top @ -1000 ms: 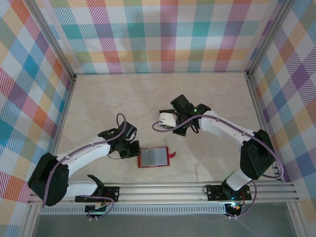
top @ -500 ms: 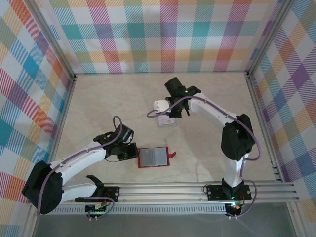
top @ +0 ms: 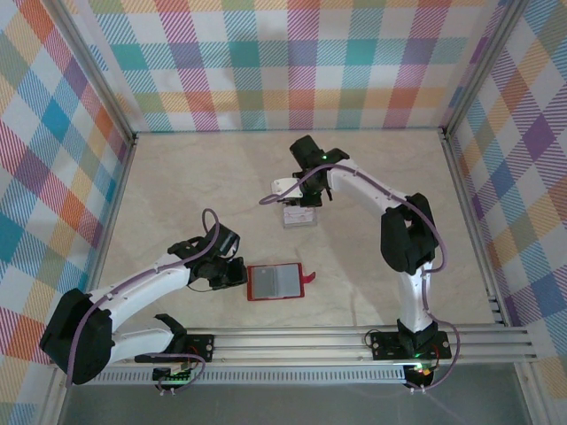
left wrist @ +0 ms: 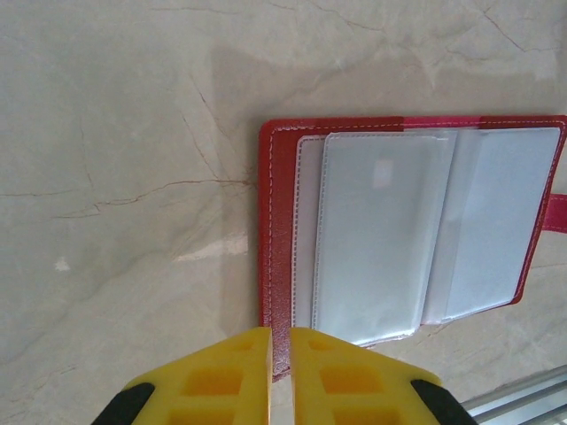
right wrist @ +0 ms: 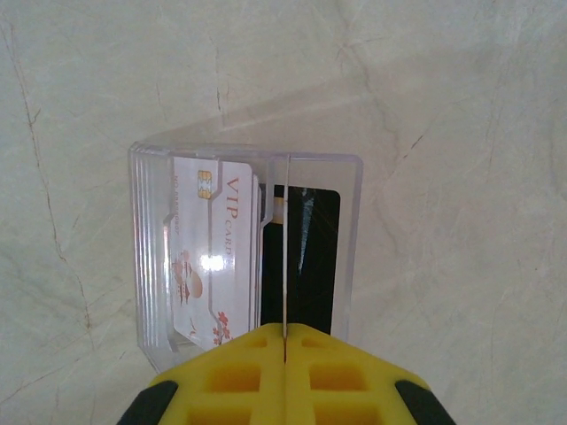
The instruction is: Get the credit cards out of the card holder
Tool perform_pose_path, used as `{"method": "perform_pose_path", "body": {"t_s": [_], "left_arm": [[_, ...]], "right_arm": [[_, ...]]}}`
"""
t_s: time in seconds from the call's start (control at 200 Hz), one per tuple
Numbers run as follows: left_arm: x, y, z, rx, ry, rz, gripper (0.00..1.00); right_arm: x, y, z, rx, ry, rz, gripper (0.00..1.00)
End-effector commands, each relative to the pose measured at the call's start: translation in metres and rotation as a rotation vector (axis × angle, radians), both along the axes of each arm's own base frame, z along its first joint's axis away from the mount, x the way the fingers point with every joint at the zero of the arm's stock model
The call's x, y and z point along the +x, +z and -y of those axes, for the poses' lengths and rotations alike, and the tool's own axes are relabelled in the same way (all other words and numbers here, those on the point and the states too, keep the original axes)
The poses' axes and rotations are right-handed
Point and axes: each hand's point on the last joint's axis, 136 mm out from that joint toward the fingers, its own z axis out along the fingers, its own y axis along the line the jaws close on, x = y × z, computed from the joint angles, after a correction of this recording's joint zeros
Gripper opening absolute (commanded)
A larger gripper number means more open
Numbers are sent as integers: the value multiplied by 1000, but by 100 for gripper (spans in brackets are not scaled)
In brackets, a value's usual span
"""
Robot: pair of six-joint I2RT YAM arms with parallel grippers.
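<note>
The card holder (top: 276, 282) is laid open and flat on the table (top: 195, 186), near the front edge and between the two arm bases. From above, its long axis is seen to run left to right, and the snap tab (top: 309, 279) is pointed to the right. In the left wrist view its grey-white pockets (left wrist: 412, 230) are turned up, and the tab is cut off at the right border.

The left gripper (left wrist: 281, 335) is held slightly open above the holder's red left edge, which is seen in line with the narrow slit between the yellow fingers (left wrist: 221, 372).

Farther back on the table, the right gripper (right wrist: 285, 329) is held over a clear box (right wrist: 151, 266). Its fingers are pressed together on an edge-on card (right wrist: 285, 230) (shown as no more than a thin line running into the seam). Inside the box the credit cards (right wrist: 221, 248) are stacked with their long axis pointing away from the gripper, and a dark card (right wrist: 319, 257) is placed beside them.

Against the picture from a second ago, the holder has not been moved and the left gripper has barely shifted. The right gripper has been carried farther back and slightly left to the clear box (top: 299, 218), and the right arm's elbow has been swung inward.
</note>
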Motion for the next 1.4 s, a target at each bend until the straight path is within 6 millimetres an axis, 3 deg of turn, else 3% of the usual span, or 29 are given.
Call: {"method": "perform_pose_path", "body": {"t_s": [0.0, 0.255, 0.525, 0.645, 0.72, 0.875, 1.075, 1.255, 1.4], "left_arm": [[-5, -2, -9, 25, 31, -20, 14], [-4, -2, -8, 23, 34, -22, 14], [-2, -3, -5, 22, 25, -29, 14], [-1, -4, -4, 23, 21, -33, 14], [-1, -4, -5, 24, 21, -32, 14], [-2, -2, -5, 22, 27, -28, 14], [0, -3, -1, 5, 24, -31, 13], [3, -9, 4, 0, 15, -46, 5], [4, -15, 14, -45, 17, -61, 3]], "right_arm": [[4, -3, 5, -13, 14, -19, 0], [-7, -16, 14, -42, -11, -94, 0], [-25, -8, 19, -51, -75, -197, 0], [-6, -9, 16, -40, -103, -118, 22], [11, -6, 13, -25, -129, -47, 26], [32, 8, 9, 9, -166, 55, 28], [34, 40, 11, 103, -272, 113, 31], [17, 66, 11, 288, -515, 35, 40], [-6, 73, 15, 462, -765, -86, 39]]}}
